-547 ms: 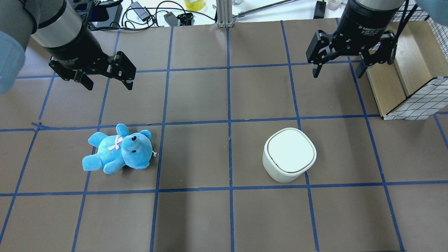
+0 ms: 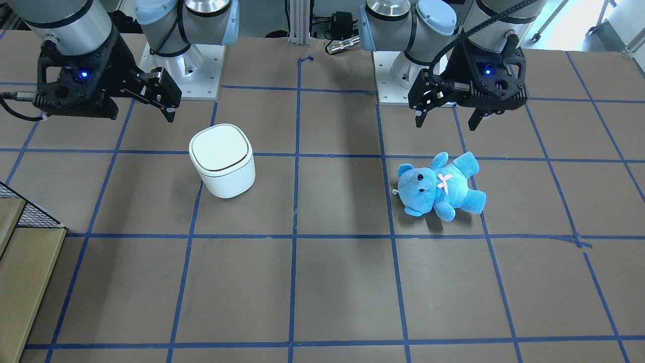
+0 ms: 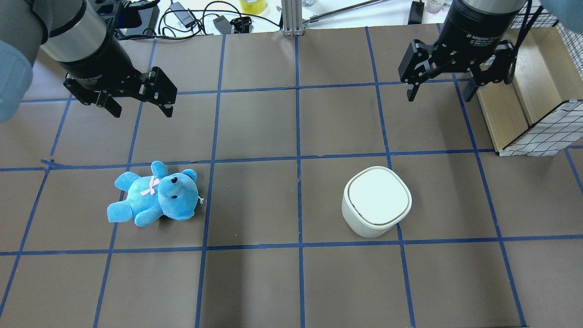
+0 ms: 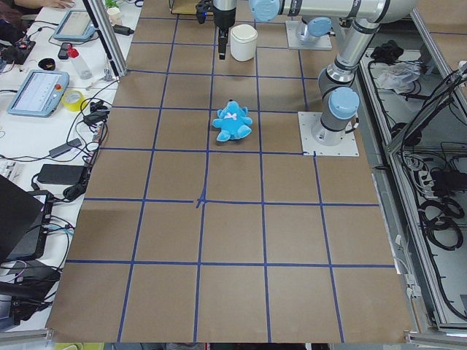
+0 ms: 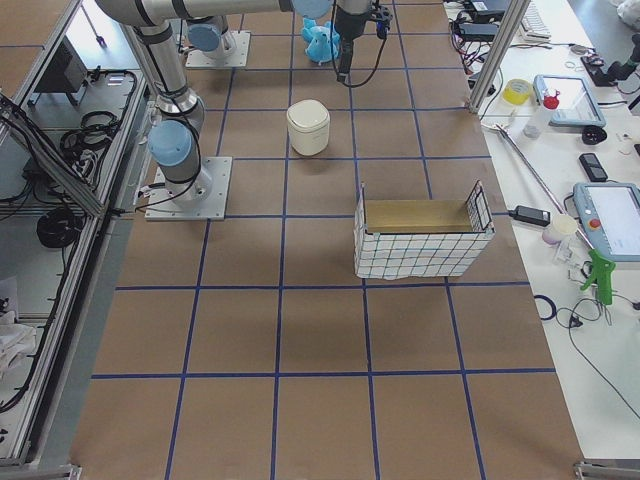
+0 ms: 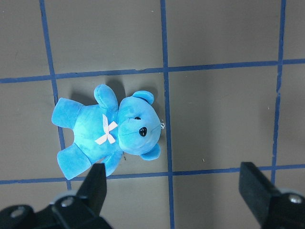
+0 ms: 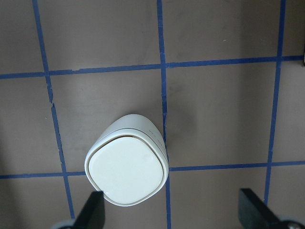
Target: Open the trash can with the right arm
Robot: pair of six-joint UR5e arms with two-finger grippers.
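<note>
The white trash can (image 3: 377, 200) stands upright with its lid shut; it also shows in the front view (image 2: 221, 161) and in the right wrist view (image 7: 127, 167). My right gripper (image 3: 438, 96) is open and empty. It hangs above the table, well apart from the can, farther from the robot and slightly to its right. In the front view the right gripper (image 2: 169, 103) sits up and left of the can. My left gripper (image 3: 142, 109) is open and empty, hanging above and beyond the blue teddy (image 3: 157, 193).
A wooden box with wire-mesh sides (image 3: 537, 91) stands near the table's far edge, on the right half, close to the right gripper. The blue teddy (image 6: 114, 131) lies on its back on the left half. Blue tape lines grid the brown table (image 3: 255, 136). Cables and gear lie beyond the far edge.
</note>
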